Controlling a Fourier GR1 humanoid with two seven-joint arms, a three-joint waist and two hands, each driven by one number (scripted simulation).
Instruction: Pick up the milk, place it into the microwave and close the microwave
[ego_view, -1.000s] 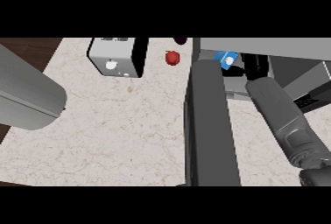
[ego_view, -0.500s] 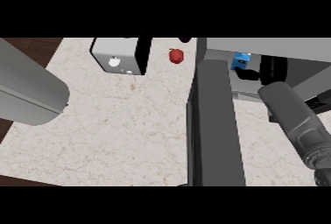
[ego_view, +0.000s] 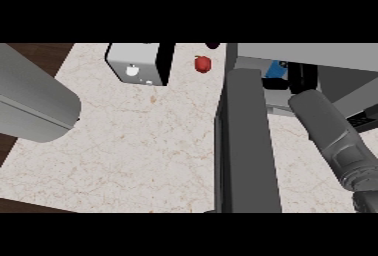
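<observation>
Head view: marbled counter (ego_view: 140, 150), microwave (ego_view: 247, 145) open

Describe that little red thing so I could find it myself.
Start at the pale marbled counter. Near its far edge, a grey-and-black box stands left of the microwave's open dark door. The red thing sits between them, small, rounded, and the only bright red item.
</observation>
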